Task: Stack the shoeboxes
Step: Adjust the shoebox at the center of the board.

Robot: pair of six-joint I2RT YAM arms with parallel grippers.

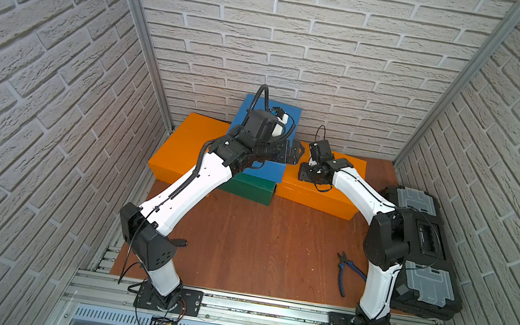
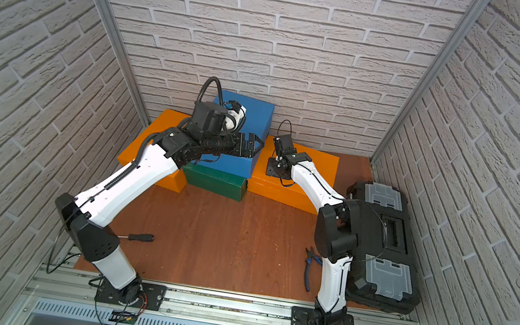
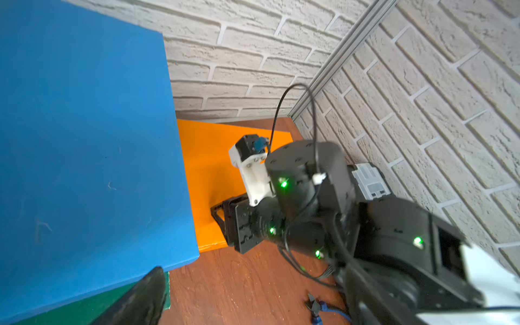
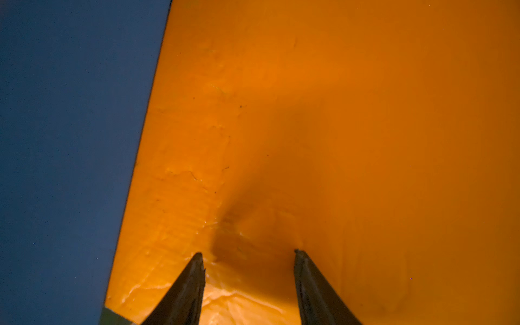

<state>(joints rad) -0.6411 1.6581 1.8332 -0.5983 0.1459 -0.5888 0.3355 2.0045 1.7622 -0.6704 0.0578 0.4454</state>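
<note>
At the far left, against the back wall, we see an orange shoebox lying flat on the wooden table, not yet stacked. Just to its right, a blue shoebox sits on top of a dark green shoebox, so one pair is already stacked; the blue one lies a little askew, with the green front showing below it. The left arm reaches across the blue lid, and the left claw hangs past the box's right edge, spread wide and holding nothing; we judge it is there to steady or square up that box. Next comes the second orange shoebox, flat on the table and touching the blue and green pair. The right claw points down at a slant at its lid, near the blue box, with its two fingers about halfway apart and nothing between them. The tips look to be on the lid or just above it; we cannot tell which. It seems placed to press or slide this box, which is too wide to pinch. Farther right lie pliers and a black toolbox.
</note>
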